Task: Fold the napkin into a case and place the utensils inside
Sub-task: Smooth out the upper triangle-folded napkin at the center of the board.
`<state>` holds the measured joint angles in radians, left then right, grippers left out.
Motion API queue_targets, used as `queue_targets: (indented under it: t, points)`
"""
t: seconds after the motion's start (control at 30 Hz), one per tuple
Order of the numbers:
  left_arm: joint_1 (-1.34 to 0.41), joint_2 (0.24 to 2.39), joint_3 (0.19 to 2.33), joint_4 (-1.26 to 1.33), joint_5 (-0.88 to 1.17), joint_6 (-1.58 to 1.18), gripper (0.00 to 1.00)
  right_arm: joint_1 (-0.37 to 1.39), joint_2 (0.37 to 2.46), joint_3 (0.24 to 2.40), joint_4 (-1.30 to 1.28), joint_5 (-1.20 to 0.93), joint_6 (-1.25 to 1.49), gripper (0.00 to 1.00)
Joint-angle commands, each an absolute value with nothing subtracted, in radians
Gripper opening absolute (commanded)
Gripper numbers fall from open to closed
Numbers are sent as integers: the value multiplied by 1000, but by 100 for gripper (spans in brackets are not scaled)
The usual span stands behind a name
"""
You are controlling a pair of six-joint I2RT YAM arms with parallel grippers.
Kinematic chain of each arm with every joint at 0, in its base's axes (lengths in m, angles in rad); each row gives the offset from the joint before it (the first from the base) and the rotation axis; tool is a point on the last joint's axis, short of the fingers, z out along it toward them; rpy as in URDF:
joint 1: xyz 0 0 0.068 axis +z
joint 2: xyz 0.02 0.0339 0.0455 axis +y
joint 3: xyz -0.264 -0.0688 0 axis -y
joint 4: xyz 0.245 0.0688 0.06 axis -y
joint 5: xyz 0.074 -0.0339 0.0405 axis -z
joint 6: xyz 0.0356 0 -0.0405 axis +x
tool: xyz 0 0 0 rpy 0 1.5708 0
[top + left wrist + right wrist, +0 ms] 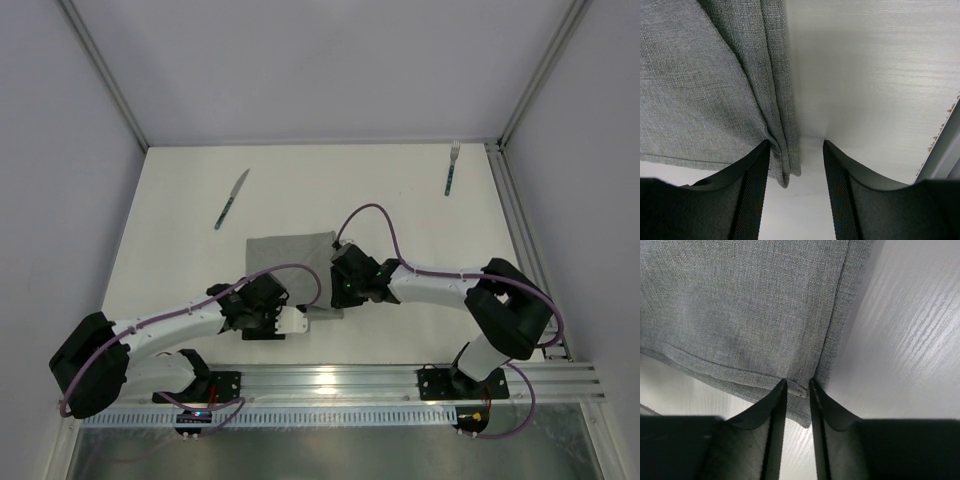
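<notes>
The grey napkin (290,258) lies folded into a rough square at the table's middle. My right gripper (338,296) is at its near right corner; in the right wrist view the narrow jaws (798,382) are closing on the layered hem of the napkin (750,305). My left gripper (300,318) is at the near edge, open; in the left wrist view the napkin (700,90) has a folded corner between the fingers (796,145), against the left one. The knife (231,198) lies at the far left and the fork (452,168) at the far right, both apart from the napkin.
A metal rail (520,240) runs along the table's right side, and another rail (400,380) along the near edge holds the arm bases. White walls enclose the table on the left, right and back.
</notes>
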<state>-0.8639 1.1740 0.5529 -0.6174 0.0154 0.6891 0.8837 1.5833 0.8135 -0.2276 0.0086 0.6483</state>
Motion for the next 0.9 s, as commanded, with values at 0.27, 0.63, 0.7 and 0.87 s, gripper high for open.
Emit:
queue_targets:
  t: [0.27, 0.63, 0.7, 0.87]
  points:
    - [-867, 1146, 540, -604, 23, 695, 50, 887, 1554, 819, -209, -5, 670, 3]
    - [-867, 1069, 586, -682, -28, 701, 60, 887, 1471, 793, -229, -104, 644, 3]
    - [-867, 1036, 589, -696, -3, 709, 63, 887, 1451, 788, -242, -124, 618, 3]
    - [-867, 1006, 560, -709, -18, 732, 68, 885, 1448, 753, -242, -182, 569, 3]
